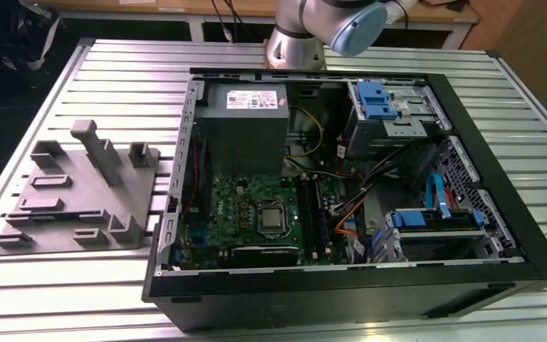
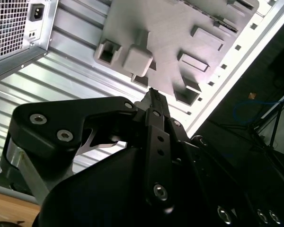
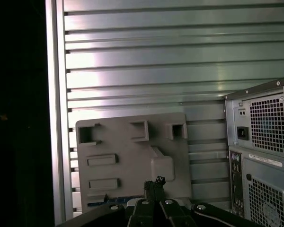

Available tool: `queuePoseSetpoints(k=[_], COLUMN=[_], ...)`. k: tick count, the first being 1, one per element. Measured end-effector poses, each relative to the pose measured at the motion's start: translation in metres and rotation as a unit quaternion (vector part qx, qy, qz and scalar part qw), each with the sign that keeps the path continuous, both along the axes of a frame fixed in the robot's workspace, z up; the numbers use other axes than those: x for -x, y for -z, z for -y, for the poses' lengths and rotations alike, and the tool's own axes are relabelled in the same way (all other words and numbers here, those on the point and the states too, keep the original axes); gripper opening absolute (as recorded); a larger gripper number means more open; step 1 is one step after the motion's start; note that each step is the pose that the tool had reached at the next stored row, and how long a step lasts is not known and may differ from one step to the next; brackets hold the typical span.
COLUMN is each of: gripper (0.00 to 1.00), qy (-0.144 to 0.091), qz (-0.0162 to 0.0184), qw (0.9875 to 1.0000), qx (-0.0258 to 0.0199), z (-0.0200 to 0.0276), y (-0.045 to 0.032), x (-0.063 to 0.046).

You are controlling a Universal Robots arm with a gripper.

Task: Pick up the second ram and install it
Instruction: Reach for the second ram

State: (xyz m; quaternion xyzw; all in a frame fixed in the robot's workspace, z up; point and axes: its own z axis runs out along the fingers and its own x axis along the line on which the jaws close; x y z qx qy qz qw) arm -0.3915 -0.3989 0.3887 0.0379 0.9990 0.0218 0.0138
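Ram [image 3: 106, 204]: thin dark-blue strip in a slot at the tray's edge, just beside the gripper body in the first wrist view; chips too small to tell. Tray [image 1: 74, 206] is grey w/ an upright post [image 1: 97, 153]. It sits on the slatted table [image 1: 65, 285], at 9 o'clock of the case [image 1: 350, 281] in the exterior view, just beside it. Gripper [image 2: 152, 93] hangs over the tray, not touching it; jaws pressed together, tips meeting, in both wrist views. Case lies open, board [image 1: 245, 206] inside, PSU [image 1: 245, 107] at the board's 12 o'clock. Arm [image 1: 335, 25] at 12 o'clock of the case.
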Motion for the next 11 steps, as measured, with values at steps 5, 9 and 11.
queuePoseSetpoints(k=[5,9,11], gripper=[0.11,0.11,0.11], qy=[0.000,0.000,0.000], qz=[0.0000,0.0000,-0.0001], qw=[1.0000,1.0000,1.0000], qx=[0.0000,0.0000,0.0000], z=[0.0019,0.0053,0.0078], y=[0.0022,0.0050,0.0063], x=[0.0031,0.0049,0.0058])
